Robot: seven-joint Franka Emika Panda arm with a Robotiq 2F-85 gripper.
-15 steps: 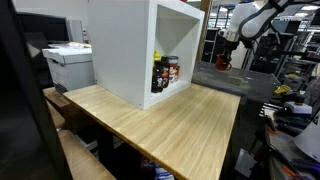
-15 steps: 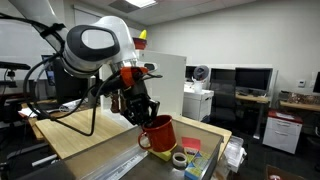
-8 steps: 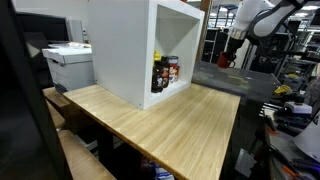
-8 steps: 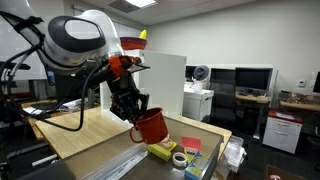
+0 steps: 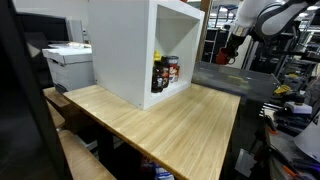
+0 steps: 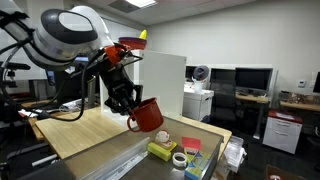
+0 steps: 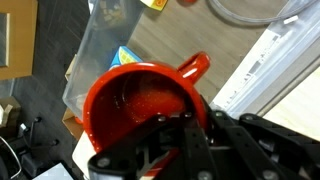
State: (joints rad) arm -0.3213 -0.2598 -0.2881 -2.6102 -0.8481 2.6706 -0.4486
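Lifted higher and carried left since a second ago, the red mug hangs above the clear plastic bin beside the wooden table (well clear of it), the gripper jaws clamped on its rim.

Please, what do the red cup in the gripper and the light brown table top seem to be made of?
The red cup with a handle looks like glossy plastic or glazed ceramic: its inside wall shows a soft shine, but I cannot tell which. The light brown table top looks like wood with a matte finish, as plank seams and grain lines show.
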